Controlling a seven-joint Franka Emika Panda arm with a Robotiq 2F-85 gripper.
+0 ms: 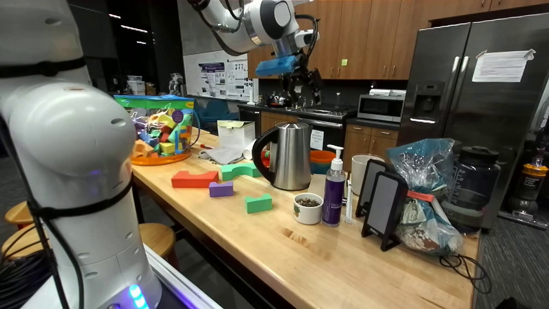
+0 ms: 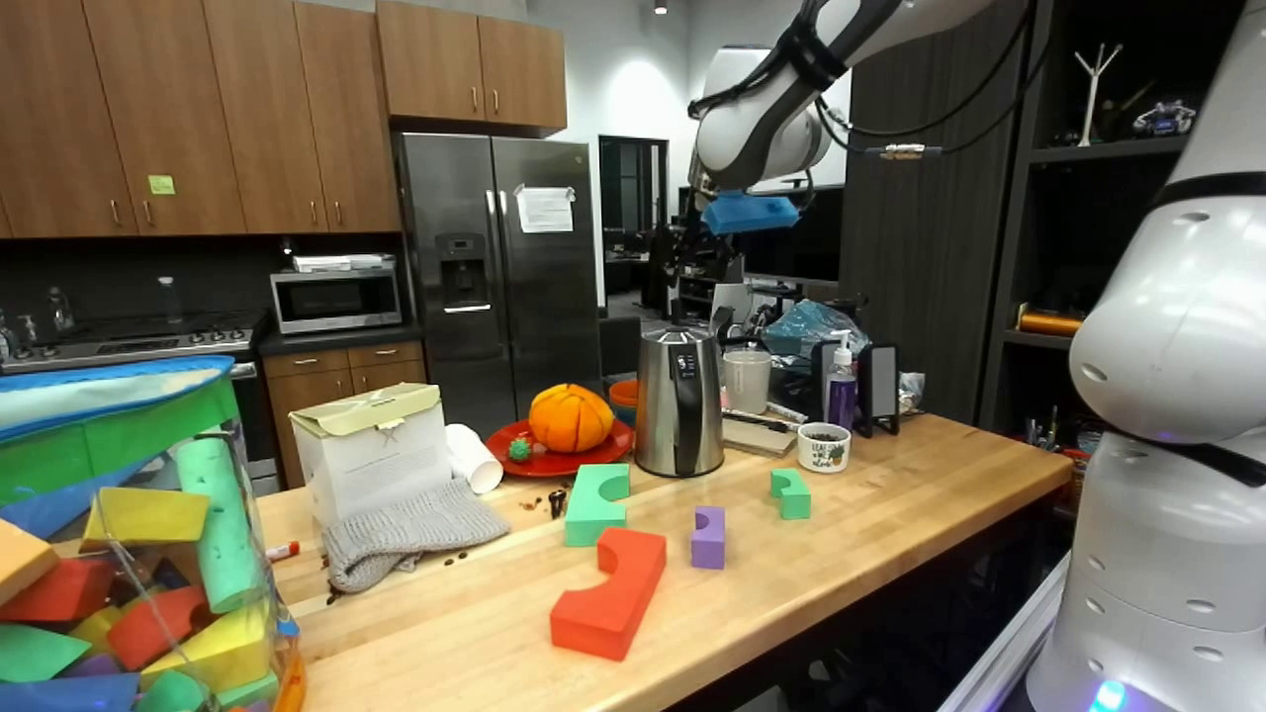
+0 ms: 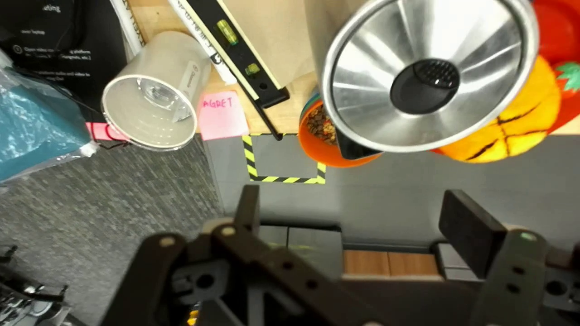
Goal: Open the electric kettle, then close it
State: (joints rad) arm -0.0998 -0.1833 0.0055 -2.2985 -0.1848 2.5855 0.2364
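On the wooden tabletop point(image 1: 326, 266), just beside the red plate point(image 2: 584, 465) with its orange pumpkin point(image 2: 571, 417), see the electric kettle point(image 1: 296, 159) standing upright, with the black loop handle point(image 2: 687, 420) facing the camera in an exterior view. Above it and apart from it, find the gripper point(image 3: 355, 215), with both fingers point(image 3: 469, 228) spread wide. In the wrist view, note the kettle's round steel top point(image 3: 426, 90) with dark centre, partly hiding the orange bowl point(image 3: 326, 156), and, farther to the side, the spirit level point(image 3: 240, 52) and the beige cup point(image 3: 170, 56).
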